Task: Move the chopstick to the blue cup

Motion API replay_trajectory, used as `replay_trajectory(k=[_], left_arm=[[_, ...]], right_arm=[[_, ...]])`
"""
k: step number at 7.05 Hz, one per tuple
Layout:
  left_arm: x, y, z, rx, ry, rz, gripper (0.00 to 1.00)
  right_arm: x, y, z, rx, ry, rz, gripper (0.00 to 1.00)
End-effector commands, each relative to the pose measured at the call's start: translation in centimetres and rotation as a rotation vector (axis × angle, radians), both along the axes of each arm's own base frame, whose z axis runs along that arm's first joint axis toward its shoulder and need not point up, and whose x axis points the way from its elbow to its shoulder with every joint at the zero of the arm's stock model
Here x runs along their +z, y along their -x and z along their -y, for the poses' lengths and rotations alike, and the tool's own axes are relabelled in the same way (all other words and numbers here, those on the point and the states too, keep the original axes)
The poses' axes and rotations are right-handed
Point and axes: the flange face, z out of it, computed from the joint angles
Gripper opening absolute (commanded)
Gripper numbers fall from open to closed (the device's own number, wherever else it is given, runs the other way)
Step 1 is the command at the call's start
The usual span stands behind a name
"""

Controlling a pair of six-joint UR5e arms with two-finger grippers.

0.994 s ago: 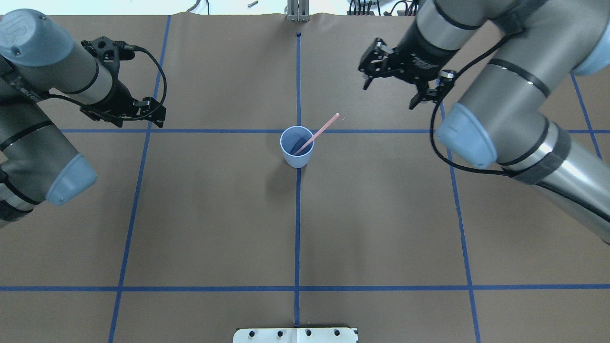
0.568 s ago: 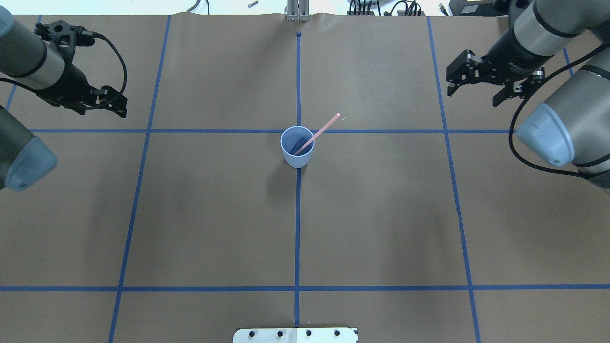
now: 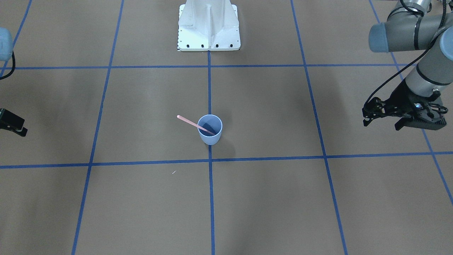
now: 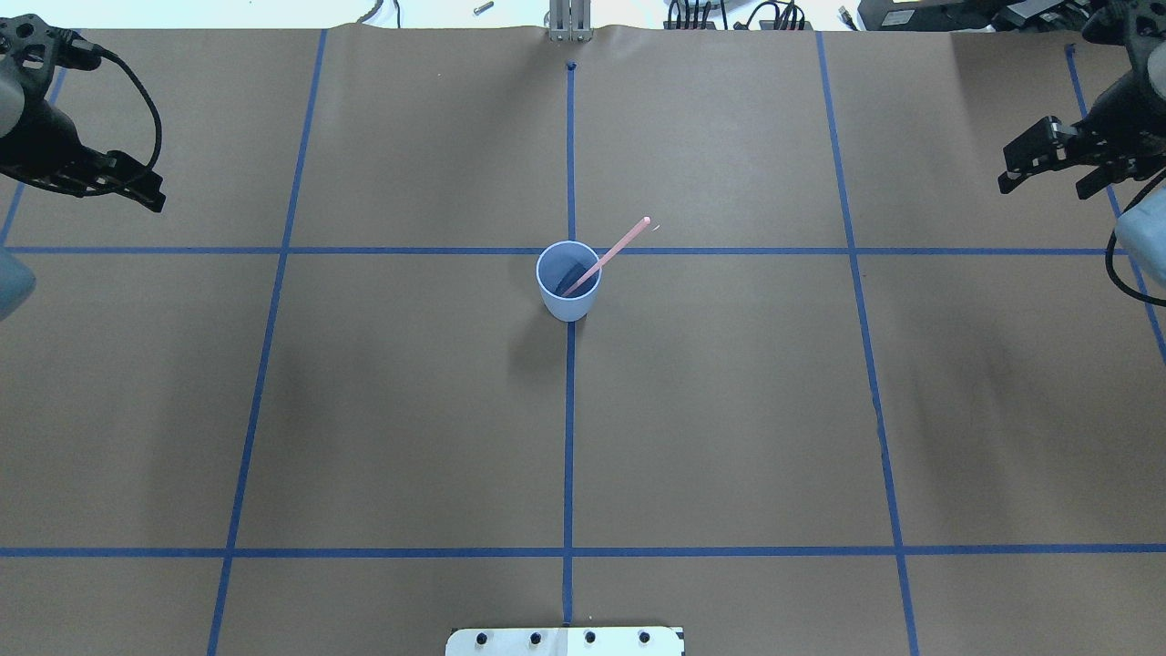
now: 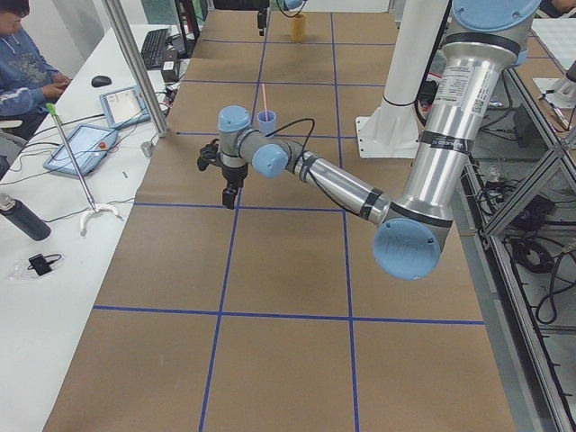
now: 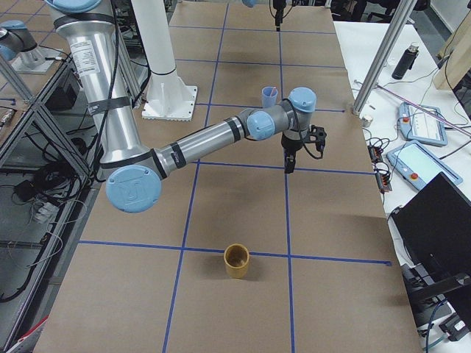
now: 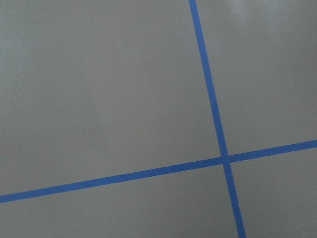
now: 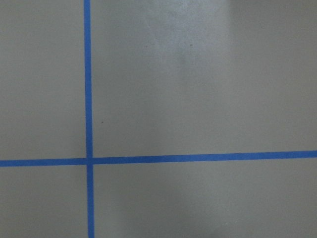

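Observation:
The blue cup [image 4: 568, 301] stands upright at the table's centre, on a crossing of blue tape lines; it also shows in the front view [image 3: 211, 137]. The pink chopstick [image 4: 622, 243] stands in it, its lower end inside, leaning over the rim toward the far right [image 3: 187, 121]. My left gripper [image 4: 150, 196] hangs over the left part of the table, open and empty [image 3: 382, 124]. My right gripper [image 4: 1046, 185] is over the right part, open and empty. Both are far from the cup. The wrist views show only bare table and tape.
A tan cup [image 6: 236, 260] stands near the table's end on my right side. My white base plate [image 3: 208, 28] is at the table's near edge. A desk with tablets [image 5: 81, 148] and a seated person runs along the far side.
Both arms have swung outward from the cup toward the table's side edges. The cup and chopstick have not moved.

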Motion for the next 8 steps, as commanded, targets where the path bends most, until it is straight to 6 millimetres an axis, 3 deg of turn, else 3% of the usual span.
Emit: replay_trajectory(k=[1, 2, 3, 4, 5, 6, 8], left_arm=[[1.0, 0.4, -0.4, 0.018, 0.015, -0.01, 0.97], [2.9, 2.8, 0.3, 0.051, -0.008, -0.006, 0.97], [3.8, 4.4, 0.9, 0.063, -0.011, -0.009, 0.98], [4.6, 5.3, 1.2, 0.083, -0.032, 0.001, 0.98], [5.9, 7.6, 1.5, 0.086, -0.029, -0.009, 0.97], [7.4, 9.1, 1.6, 0.101, -0.018, -0.038, 0.98], [8.1, 9.1, 1.4, 0.083, 0.014, -0.044, 0.98]], right_arm=[[5.4, -2.5, 0.3, 0.007, -0.029, 0.037, 1.0], [7.5, -5.0, -0.6, -0.023, -0.059, 0.036, 1.0], [8.4, -7.2, -1.1, -0.015, -0.059, 0.063, 1.0], [8.7, -9.3, -1.5, 0.011, -0.054, 0.08, 1.0], [8.3, -10.4, -1.3, 0.025, -0.065, 0.08, 1.0], [8.1, -11.2, -1.2, 0.035, -0.072, 0.08, 1.0], [7.1, -10.4, -1.0, 0.025, -0.091, 0.071, 1.0]])
